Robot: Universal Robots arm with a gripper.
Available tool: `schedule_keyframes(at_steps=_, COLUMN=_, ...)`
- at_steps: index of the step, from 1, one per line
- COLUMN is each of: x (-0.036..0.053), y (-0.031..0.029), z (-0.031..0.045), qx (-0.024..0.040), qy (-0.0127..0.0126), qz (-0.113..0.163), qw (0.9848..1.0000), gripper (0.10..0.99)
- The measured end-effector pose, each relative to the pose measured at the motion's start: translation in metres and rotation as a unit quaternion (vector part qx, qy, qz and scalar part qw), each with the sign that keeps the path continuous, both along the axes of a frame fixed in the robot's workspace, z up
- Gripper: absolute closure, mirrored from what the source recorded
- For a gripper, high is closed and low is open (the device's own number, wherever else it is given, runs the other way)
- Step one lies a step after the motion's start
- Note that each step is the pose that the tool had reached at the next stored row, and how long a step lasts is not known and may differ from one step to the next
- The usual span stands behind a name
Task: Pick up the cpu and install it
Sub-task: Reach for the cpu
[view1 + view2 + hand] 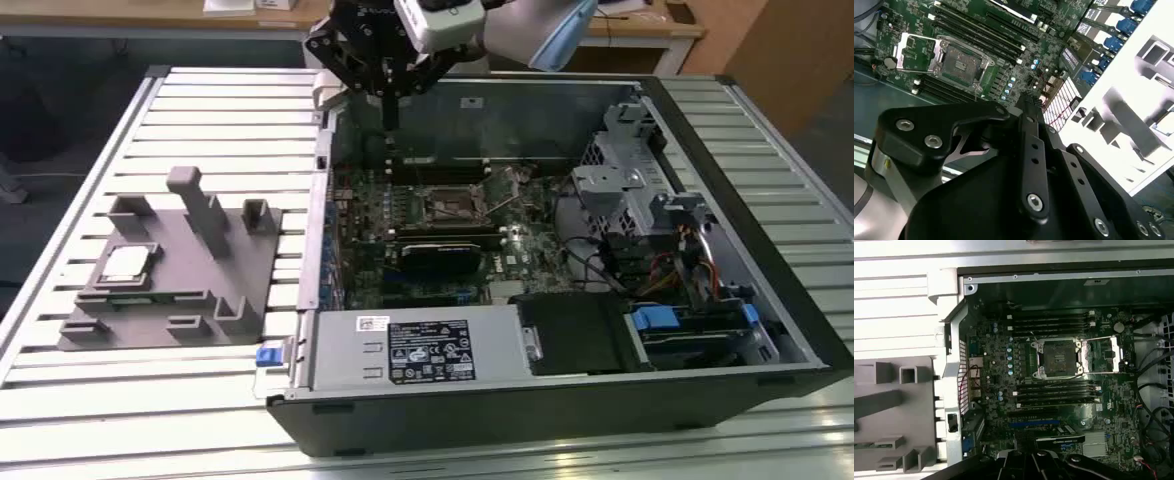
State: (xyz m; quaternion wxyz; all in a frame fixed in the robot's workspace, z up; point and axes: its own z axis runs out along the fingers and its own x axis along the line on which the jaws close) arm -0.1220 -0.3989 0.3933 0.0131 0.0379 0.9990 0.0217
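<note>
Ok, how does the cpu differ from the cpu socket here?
The cpu lies outside the case on the grey fixture; the cpu socket sits inside on the motherboard. The cpu's top is pale silver; the cpu socket's centre is dark, its plate open. Both are square.

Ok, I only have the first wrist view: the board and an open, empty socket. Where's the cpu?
Observer: In the exterior view the cpu lies flat on a grey fixture on the table, outside the case, to the exterior view's left of it.
Operator: And where am I relative to it?
Observer: The gripper hangs over the case's far wall, well apart from the cpu.
Operator: What's along the case's near edge?
Observer: A silver power-supply box with a white label lies there.
</note>
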Motion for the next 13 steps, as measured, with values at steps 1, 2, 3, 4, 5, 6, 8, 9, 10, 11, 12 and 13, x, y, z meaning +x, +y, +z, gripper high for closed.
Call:
schedule_keyframes(at_steps=1, x=0.0, y=0.0, z=0.0, qx=0.0, qy=0.0, qz=0.0, qw=1.0, gripper=0.98)
schedule_keyframes(at_steps=2, x=0.0, y=0.0, z=0.0, qx=0.0, qy=0.0, qz=0.0, qw=1.0, gripper=0.98)
schedule_keyframes(at_steps=3, x=0.0, y=0.0, z=0.0, qx=0.0, qy=0.0, qz=0.0, qw=1.0, gripper=0.98)
schedule_keyframes(at_steps=4, x=0.0, y=0.0, z=0.0, qx=0.0, qy=0.0, qz=0.0, qw=1.0, gripper=0.98)
schedule_keyframes(at_steps=5, x=-0.0002, y=0.0, z=0.0, qx=0.0, qy=0.0, qz=0.0, qw=1.0, gripper=0.98)
schedule_keyframes(at_steps=6, x=-0.0006, y=0.0001, z=0.0, qx=-0.0001, qy=0.0, qz=0.0, qw=1.0, gripper=0.98)
schedule_keyframes(at_steps=8, x=-0.0009, y=0.0, z=0.0, qx=0.0, qy=0.0, qz=0.0, qw=1.0, gripper=0.98)
schedule_keyframes(at_steps=9, x=-0.0012, y=0.0, z=0.0, qx=0.0, qy=0.0, qz=0.0, qw=1.0, gripper=0.98)
schedule_keyframes(at_steps=10, x=-0.0017, y=0.0, z=0.0, qx=0.0, qy=0.0, qz=0.0, qw=1.0, gripper=0.98)
schedule_keyframes(at_steps=11, x=-0.0024, y=0.0, z=0.0, qx=0.0, qy=0.0, qz=0.0, qw=1.0, gripper=0.98)
schedule_keyframes(at_steps=12, x=-0.0031, y=0.0, z=0.0, qx=0.0, qy=0.0, qz=0.0, qw=1.0, gripper=0.98)
schedule_keyframes(at_steps=13, x=-0.0038, y=0.0, z=0.0, qx=0.0, qy=0.0, qz=0.0, qw=1.0, gripper=0.98)
